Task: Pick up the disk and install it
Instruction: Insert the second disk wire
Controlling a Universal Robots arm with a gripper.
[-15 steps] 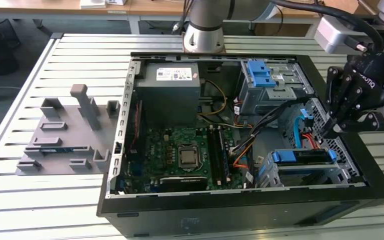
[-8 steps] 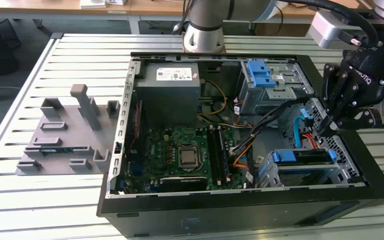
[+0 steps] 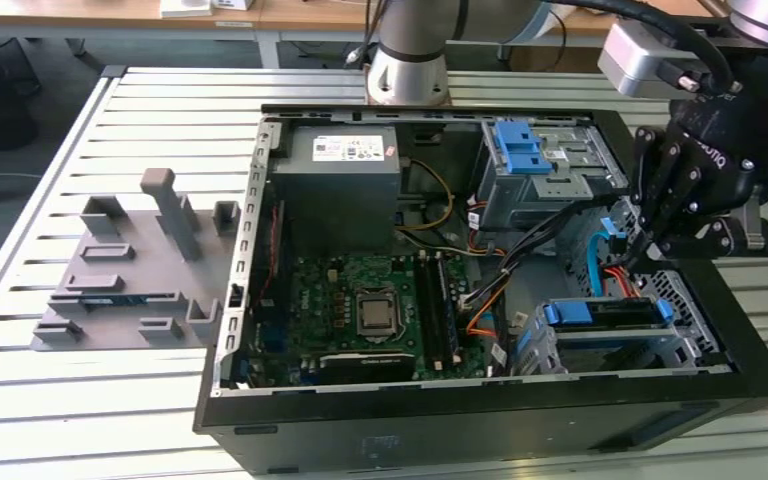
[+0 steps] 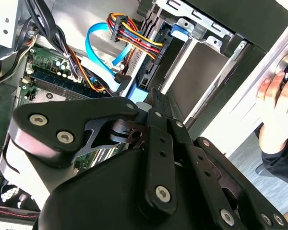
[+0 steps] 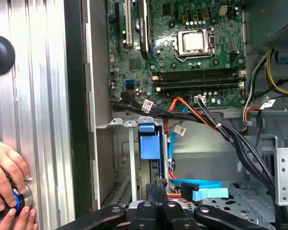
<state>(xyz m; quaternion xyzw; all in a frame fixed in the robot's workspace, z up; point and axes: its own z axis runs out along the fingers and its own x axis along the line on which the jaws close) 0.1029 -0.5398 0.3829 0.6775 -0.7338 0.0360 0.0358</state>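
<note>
The disk (image 3: 607, 314) sits edge-up in the lower drive cage (image 3: 678, 345) at the near right corner of the open computer case, its blue carrier tab on top. In the first wrist view the blue carrier end (image 5: 149, 143) stands in the cage slot. In the second wrist view the dark disk edge (image 4: 150, 72) lies beside the bundled cables. My gripper (image 3: 631, 262) hangs just above and behind the cage. Its fingertips (image 5: 158, 188) are pressed together, close to the carrier, with nothing visible between them. The black finger links (image 4: 153, 139) meet at a point.
The case holds a motherboard (image 3: 371, 300), a grey power supply (image 3: 344, 170), an upper cage with a blue latch (image 3: 524, 150), and a blue data cable (image 5: 204, 191). A grey fixture (image 3: 131, 270) lies on the exterior view's left. A person's hand (image 5: 5, 187) rests on a blue knob outside the case.
</note>
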